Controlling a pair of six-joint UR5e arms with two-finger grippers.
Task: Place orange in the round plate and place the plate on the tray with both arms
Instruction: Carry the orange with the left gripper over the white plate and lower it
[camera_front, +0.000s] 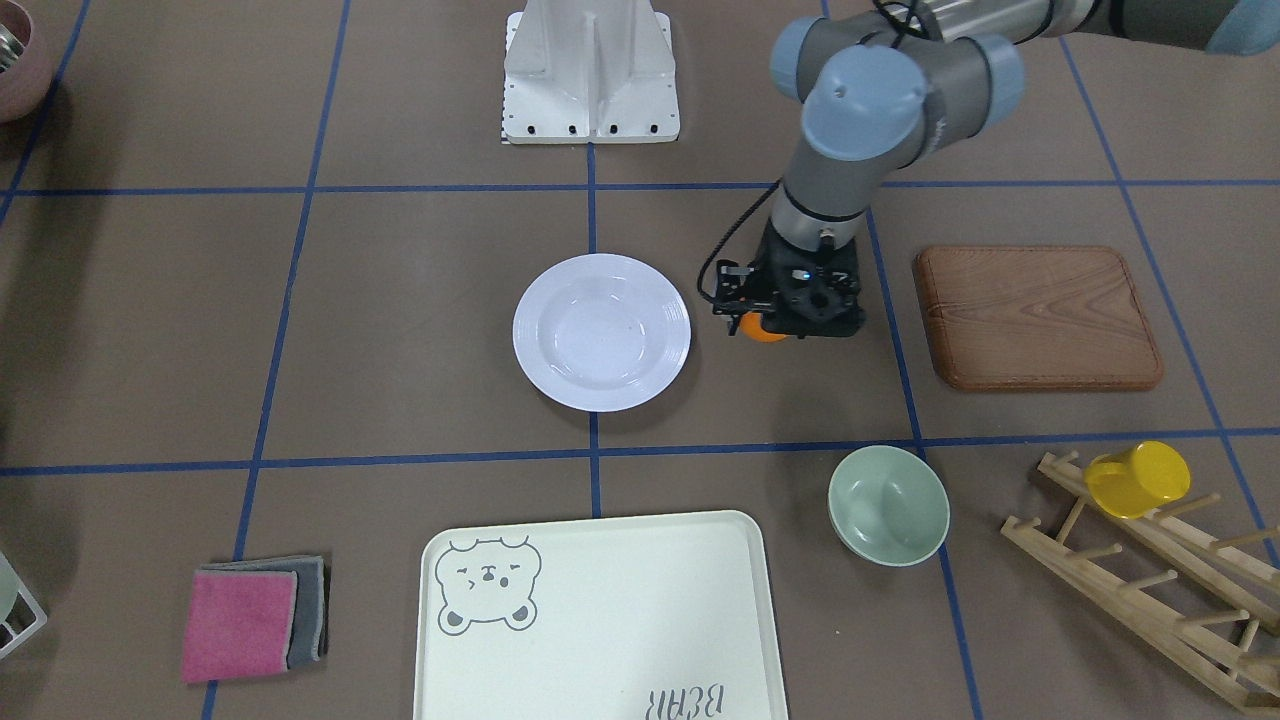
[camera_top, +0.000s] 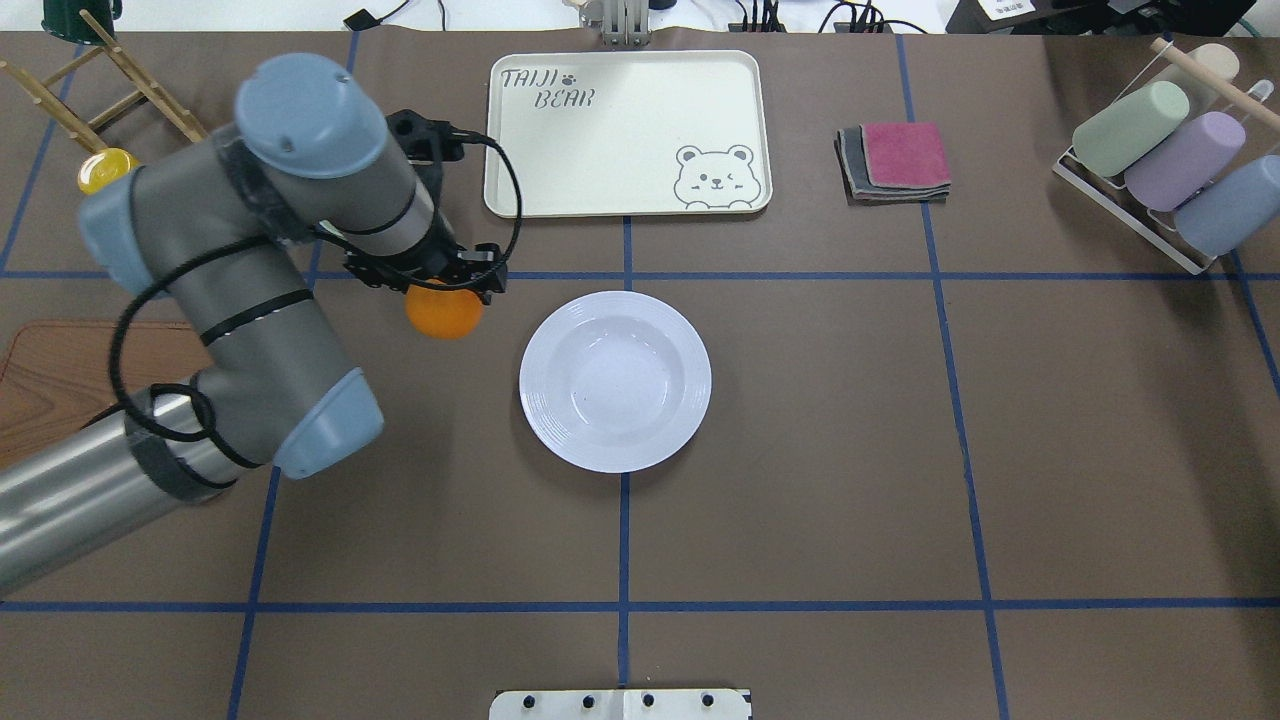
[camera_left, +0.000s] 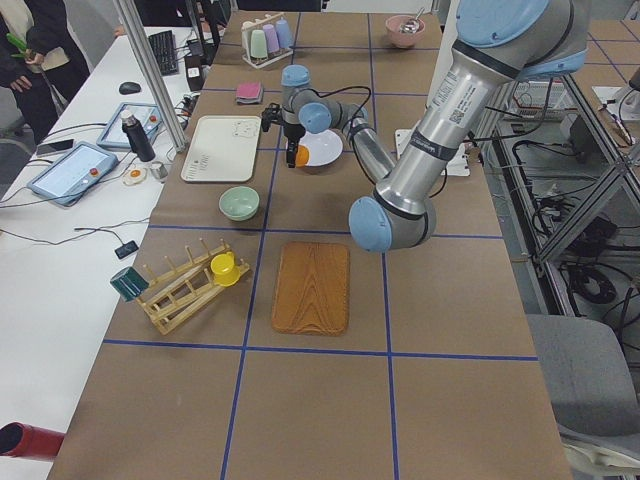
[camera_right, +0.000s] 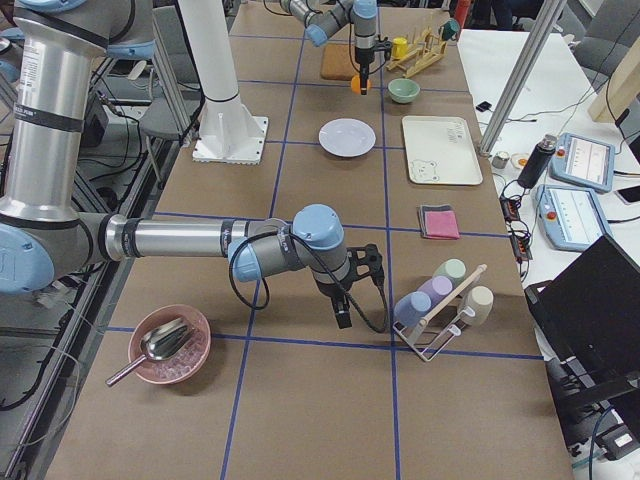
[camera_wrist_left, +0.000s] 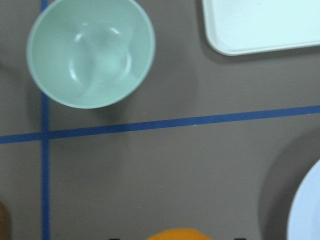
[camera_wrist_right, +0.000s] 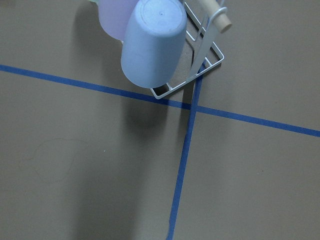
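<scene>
Left pincer (camera_top: 436, 287) partly hides orange (camera_top: 444, 316)

Table (camera_top: 800, 450), blue-taped. Bears plate (camera_top: 615, 380) at centre, tray (camera_top: 620, 130) far centre, cloths (camera_top: 895, 160) and cup rack (camera_top: 1200, 66) far right, board (camera_front: 1035, 315) left, green bowl (camera_front: 888, 503) and peg rack (camera_front: 1100, 595) far left, pink bowl (camera_right: 195, 365) near right.

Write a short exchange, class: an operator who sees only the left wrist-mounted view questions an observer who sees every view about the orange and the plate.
Operator: Only an orange sliver shows at my bottom edge. Is it gripped?
Observer: Yes, the left hand is shut on the orange.
Operator: Is anything in the plate?
Observer: No, the round plate is bare; the orange is beside it, not above it.
</scene>
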